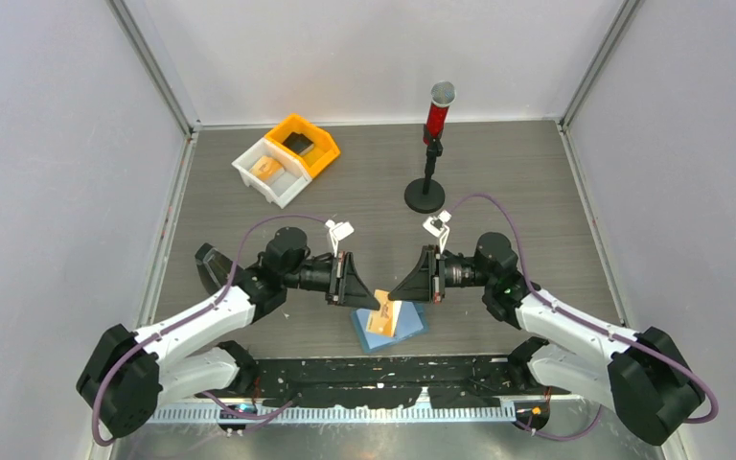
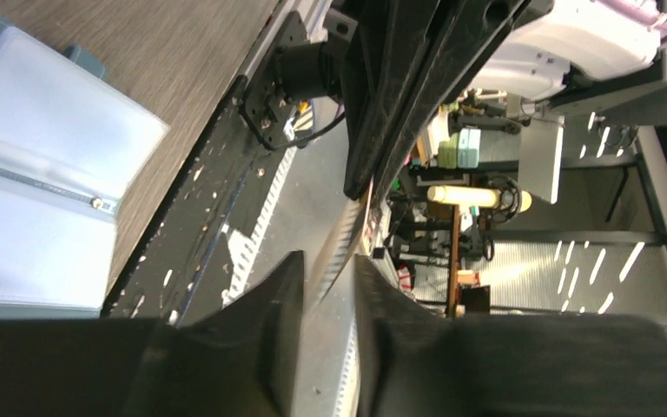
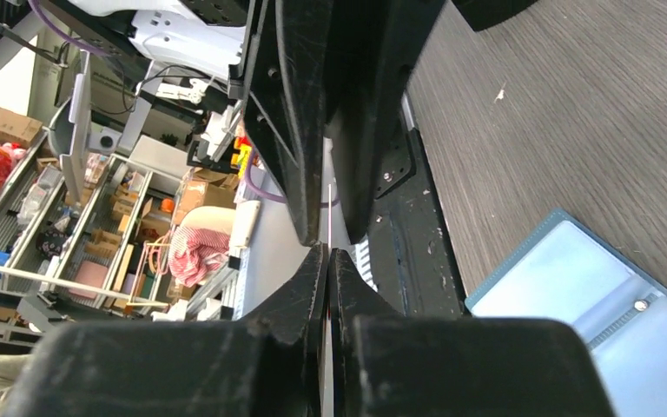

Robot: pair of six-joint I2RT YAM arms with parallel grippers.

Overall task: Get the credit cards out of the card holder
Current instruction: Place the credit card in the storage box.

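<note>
**A:** Centre of the top view: right hand (image 3: 327,254)?

**B:** Clamped tight on a thin orange-tan card (image 1: 384,314). Card face-up in the top view, seen edge-on as a pale line from the right wrist.

**A:** Left hand (image 2: 328,265)?

**B:** Facing the right hand tip to tip, at the card's other end, with fingers (image 2: 265,321) parted a little, one on each side of the card's edge. Narrow gaps visible on both sides; no pinch to be made out.

**A:** Card holder (image 1: 414,328)?

**B:** Light blue, unfolded, flat on the counter (image 1: 517,192) close to its near edge, midway between the two arm bases and directly beneath the held card. Clear pockets facing up in both wrist views; contents not discernible.

**A:** Rest of the counter?

**B:** Far left: orange bin (image 1: 324,151) and white bin (image 1: 283,192), side by side and touching. Small dark flat piece (image 1: 297,142) inside the orange one, small orange-tan piece (image 1: 266,167) inside the white one, both too small to identify with certainty. Far centre: black stand (image 1: 425,198) with round base, carrying an upright red cylinder (image 1: 435,120), well apart from both hands and the card holder.
</note>
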